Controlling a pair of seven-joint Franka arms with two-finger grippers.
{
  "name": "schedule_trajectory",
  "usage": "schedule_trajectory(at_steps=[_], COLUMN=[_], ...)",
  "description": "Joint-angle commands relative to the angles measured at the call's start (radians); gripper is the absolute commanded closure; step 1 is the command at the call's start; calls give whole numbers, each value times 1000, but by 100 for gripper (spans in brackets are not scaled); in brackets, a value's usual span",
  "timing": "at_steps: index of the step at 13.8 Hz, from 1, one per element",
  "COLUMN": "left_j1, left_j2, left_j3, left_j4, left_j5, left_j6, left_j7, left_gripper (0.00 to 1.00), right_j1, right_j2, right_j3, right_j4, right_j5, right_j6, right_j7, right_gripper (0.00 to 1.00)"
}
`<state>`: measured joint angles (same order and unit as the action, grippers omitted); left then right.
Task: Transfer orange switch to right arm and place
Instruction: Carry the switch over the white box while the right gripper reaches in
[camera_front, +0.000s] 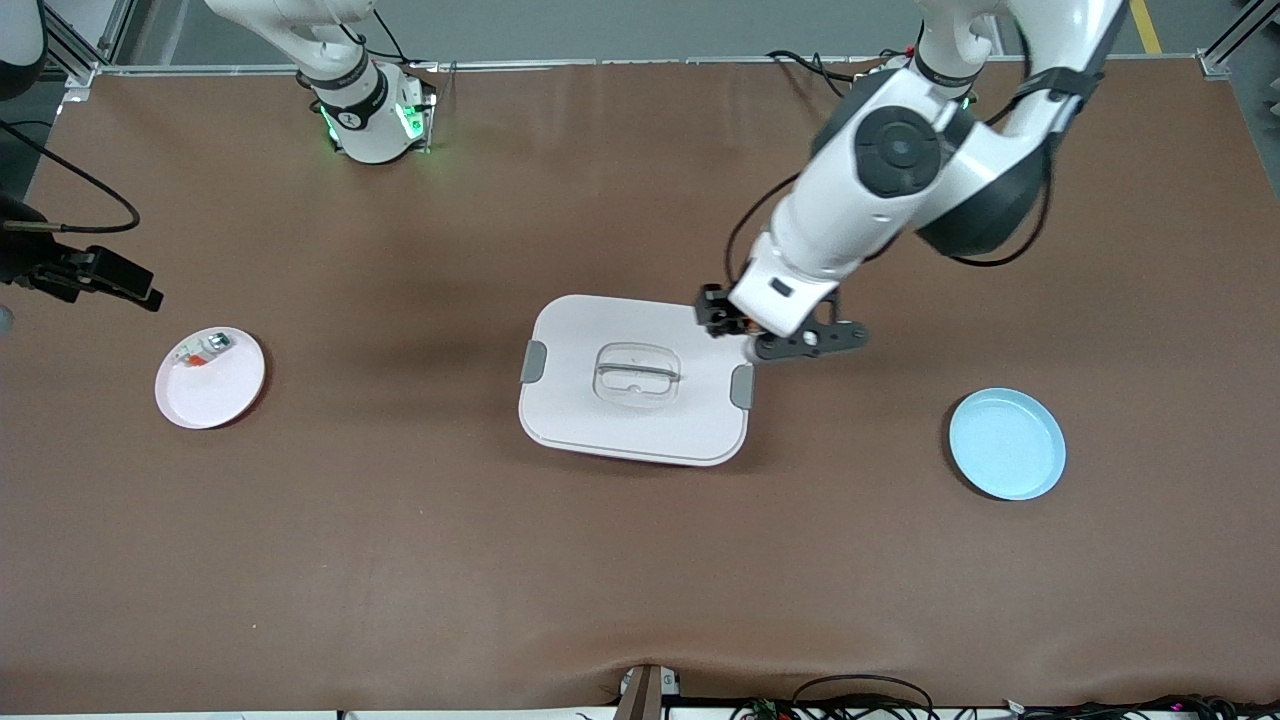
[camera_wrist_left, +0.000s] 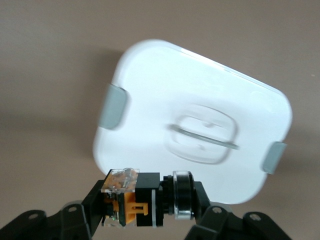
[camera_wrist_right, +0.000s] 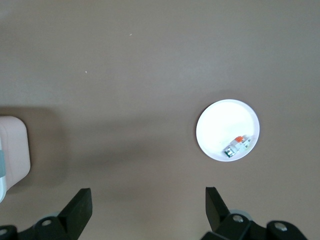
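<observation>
The orange switch (camera_wrist_left: 142, 199), a stubby black body with an orange part and a dark ringed end, is clamped crosswise between the fingers (camera_wrist_left: 92, 206) of my left gripper (camera_wrist_left: 150, 200). That left gripper (camera_front: 737, 328) hangs over the edge of the white lidded box (camera_front: 600, 420) on the side toward the left arm's end. The switch itself barely shows in the front view. My right gripper (camera_wrist_right: 148, 197) is open and empty. It hovers over bare table toward the right arm's end, above and beside the pink plate (camera_front: 225, 395), at the front view's edge (camera_front: 105, 275).
The pink plate (camera_wrist_right: 220, 125) holds a small whitish-silver piece (camera_wrist_right: 237, 145) with a red-orange bit. A light blue plate (camera_front: 1007, 443) lies toward the left arm's end, nearer the front camera. The white box (camera_wrist_left: 165, 85) has grey side latches and a clear handle.
</observation>
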<state>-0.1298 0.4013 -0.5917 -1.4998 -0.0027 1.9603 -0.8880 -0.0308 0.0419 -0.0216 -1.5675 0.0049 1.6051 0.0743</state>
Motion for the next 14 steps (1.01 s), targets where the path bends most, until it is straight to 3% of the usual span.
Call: schedule_trajectory(at_steps=[1,5,8,14], left_j1=[-69,-174,-224,-284], left_j2=[74,120,162,203], left_j3=[0,0,0,0], left_j4=[119,153,199,233], left_j5=[-6,-78,-79,-79], left_j6=[-8,150,255,420], left_j7=[-116,-354,-572,-980], left_gripper=[100,100,100,100], right_j1=[5,8,5,90], right_j2=[9,1,61,65], right_j3=[6,11,11,11], right_j4=[23,26,20,11], right_j5=[-23,-25,-10,180], right_j6=[-13,-16,-24,-11], right_j7=[-13,-10,-21,-22], right_gripper=[0,0,0,0])
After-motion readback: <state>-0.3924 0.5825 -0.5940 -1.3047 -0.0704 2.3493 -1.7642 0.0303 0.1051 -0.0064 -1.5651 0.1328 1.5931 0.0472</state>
